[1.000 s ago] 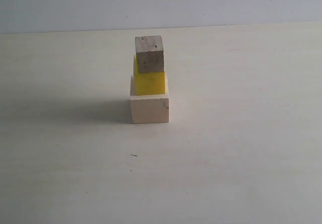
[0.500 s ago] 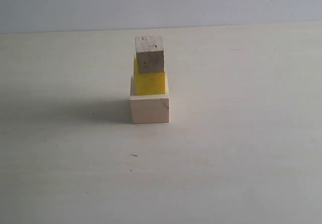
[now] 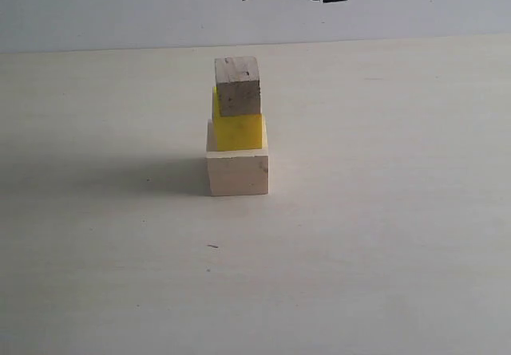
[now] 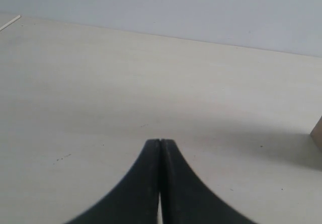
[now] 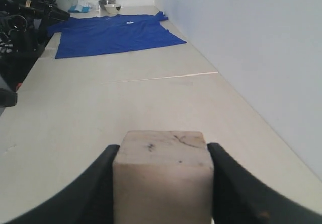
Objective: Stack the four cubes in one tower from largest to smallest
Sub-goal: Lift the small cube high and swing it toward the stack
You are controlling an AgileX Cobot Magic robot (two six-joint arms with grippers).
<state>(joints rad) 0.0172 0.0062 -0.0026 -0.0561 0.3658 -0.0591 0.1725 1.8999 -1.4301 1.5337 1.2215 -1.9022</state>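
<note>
3 of 4 cubes are stacked. the tower (image 3: 238, 128) stands just above the centre of the exterior frame on the table (image 3: 383, 227): base cube (image 3: 237, 173) at the bottom, yellow cube (image 3: 239, 132) on it, speckled cube (image 3: 238, 86) on top. no lean seen.

the tiny cube (image 5: 161, 183) is not placed yet. it is off the table, pinched between the 2 fingers of the right gripper (image 5: 162, 151), jaws closed against its sides. in the exterior view that gripper sits at the top edge of the frame, slightly right of the tower and well above it, with a pale corner of the cube showing at its left end.

the left gripper (image 4: 160, 146) has its fingers pressed together and holds nothing. it is low over bare table and not in the exterior frame.

my read: about 3/4 done. what is left is to line up over the speckled cube, lower, release and back off.

vs earlier: 1.0 s ago only a sliver of the right gripper showed at the top edge, and 0.5 s ago a bit more. now a bigger dark block of it is in frame, so it is moving across. the tower is unchanged across all 3 exterior frames.
</note>
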